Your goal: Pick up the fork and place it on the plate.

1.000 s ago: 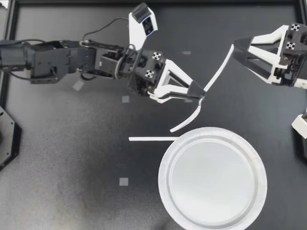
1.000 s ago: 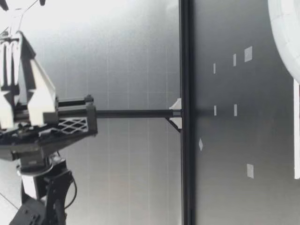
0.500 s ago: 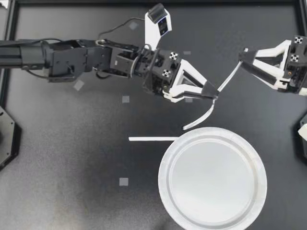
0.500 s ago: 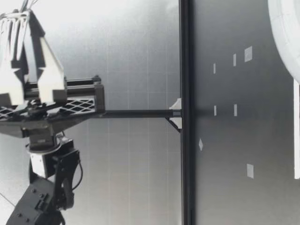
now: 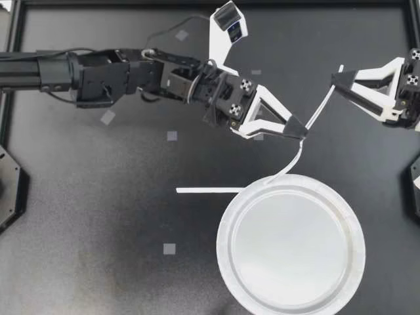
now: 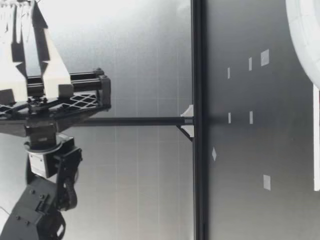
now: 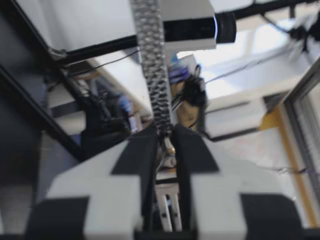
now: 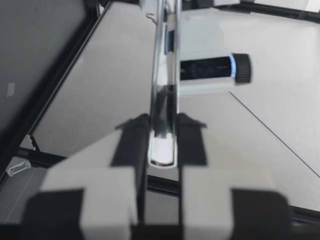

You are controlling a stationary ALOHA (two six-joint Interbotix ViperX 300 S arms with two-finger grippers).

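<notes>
Surroundings: matte black table (image 5: pixel 98 216) with a round white plate (image 5: pixel 224 226) that has a ribbed rim. A thin white strip (image 5: pixel 209 190) lies flat with one end at that rim, and small grey tape squares (image 5: pixel 169 249) are scattered about.

Fork (image 5: pixel 321 103): held up off the table, spanned between both arms. The left gripper (image 5: pixel 303 129) is clamped on its middle. The right gripper (image 5: pixel 336 77) is clamped on the rounded handle end. The free end curves down from the left gripper and ends over the plate's far rim; contact with the rim cannot be told.

Left wrist view: the fork's surface (image 7: pixel 152 75) looks finely textured ahead of the closed fingers (image 7: pixel 140 160). Right wrist view: the handle (image 8: pixel 161 100) is glossy and narrow, pinched between the dark pads (image 8: pixel 131 145).
</notes>
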